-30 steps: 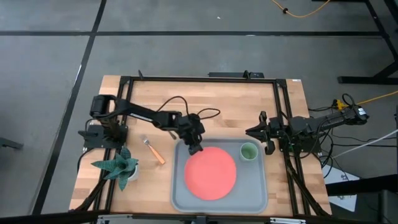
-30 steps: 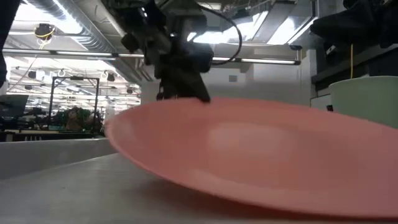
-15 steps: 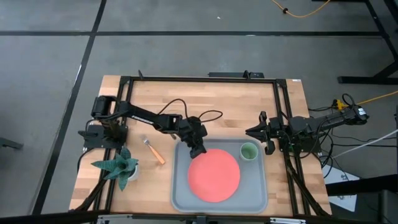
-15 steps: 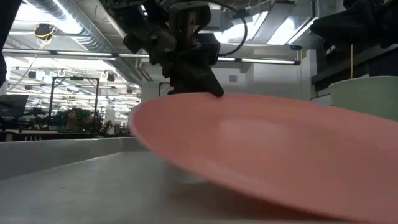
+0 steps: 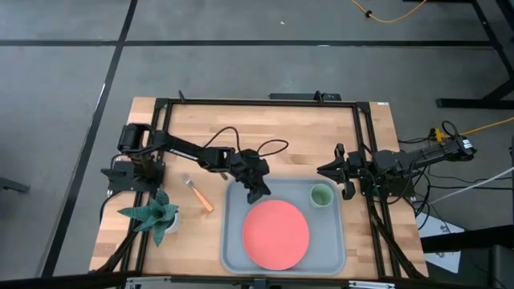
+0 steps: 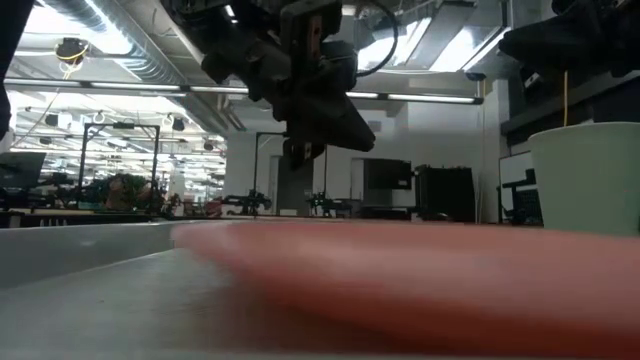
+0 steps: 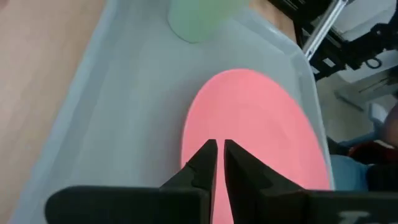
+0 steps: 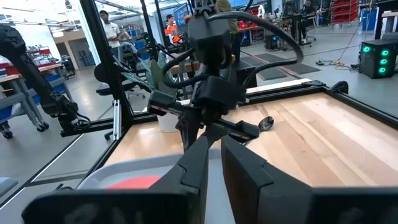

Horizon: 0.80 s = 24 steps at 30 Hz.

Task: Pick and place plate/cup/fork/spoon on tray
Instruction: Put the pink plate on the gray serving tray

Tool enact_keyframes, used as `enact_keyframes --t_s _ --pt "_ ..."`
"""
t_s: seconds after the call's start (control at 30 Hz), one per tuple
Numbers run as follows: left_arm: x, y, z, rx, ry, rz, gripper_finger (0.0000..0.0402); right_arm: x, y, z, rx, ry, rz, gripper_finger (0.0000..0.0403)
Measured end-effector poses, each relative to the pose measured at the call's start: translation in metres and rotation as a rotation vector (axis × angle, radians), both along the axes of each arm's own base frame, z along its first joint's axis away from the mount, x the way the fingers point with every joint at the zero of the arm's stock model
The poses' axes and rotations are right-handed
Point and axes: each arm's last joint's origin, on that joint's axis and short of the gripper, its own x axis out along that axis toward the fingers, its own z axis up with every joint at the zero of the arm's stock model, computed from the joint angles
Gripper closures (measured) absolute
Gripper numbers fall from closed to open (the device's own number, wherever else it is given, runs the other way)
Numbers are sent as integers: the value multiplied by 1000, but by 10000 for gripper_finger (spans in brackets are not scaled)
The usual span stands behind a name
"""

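The pink-red plate (image 5: 275, 234) lies flat in the grey-blue tray (image 5: 234, 258); it also shows in the left wrist view (image 7: 261, 124). The light-green cup (image 5: 321, 195) stands in the tray's far right corner. The orange-handled fork (image 5: 198, 195) lies on the table left of the tray. A dark spoon (image 8: 266, 122) lies on the table beyond the tray. My left gripper (image 5: 259, 193) hangs over the tray just past the plate's far rim, its fingers (image 7: 208, 158) a narrow gap apart and empty. My right gripper (image 5: 340, 171) waits at the table's right edge, its fingers slightly apart.
A potted green plant (image 5: 152, 215) stands at the table's near left corner. Black frame rails (image 5: 257, 102) run along the table's edges. Bare wood lies between the tray and the far rail.
The plate was tilted, its far rim held up at my left gripper. It has slid a little toward the table's near edge and come down flat in the tray. My left gripper now stands clear above the plate's far rim, shifted slightly toward the table's right.
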Motion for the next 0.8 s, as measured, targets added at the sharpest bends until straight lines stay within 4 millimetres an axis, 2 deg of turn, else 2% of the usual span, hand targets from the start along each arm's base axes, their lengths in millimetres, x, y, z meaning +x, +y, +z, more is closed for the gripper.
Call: enact_keyframes --t_s 0.17,0.3,0.4,0.5,0.67,0.8 --pt "-6 -3 2 -239 104 -120 379 0 1 0 -1 2 35 352" --pt "-17 -23 -9 -268 277 -154 386 0 1 -2 -7 21 44 352" --pt "-27 -38 -13 -175 364 -123 395 0 1 -5 -15 50 44 352" --pt "-31 -57 -9 -8 344 -113 400 0 1 -7 -17 64 44 352" --pt "-40 -91 -2 229 397 -206 401 0 1 -7 -17 69 43 352" --pt "-50 -109 6 326 454 -265 400 0 1 -7 -18 73 43 352"
